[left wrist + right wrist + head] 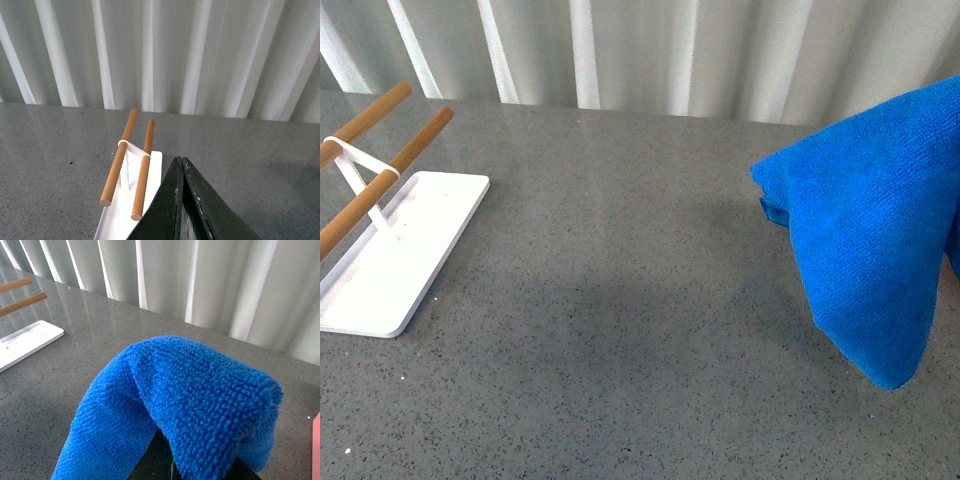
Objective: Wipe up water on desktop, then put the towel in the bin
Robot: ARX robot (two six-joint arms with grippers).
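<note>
Towel [870,230] hangs clear of the desk [620,300], at its right side, clamped in the right hand [172,467]. Left hand [181,200] is closed and empty. Risk: the loose hanging fold catches the bin [316,450] wall and trails outside.

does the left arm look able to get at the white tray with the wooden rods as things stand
Probably yes: the left gripper, shut, hangs close beside the white tray, nothing between them; the blue towel is far off on the right side.
</note>
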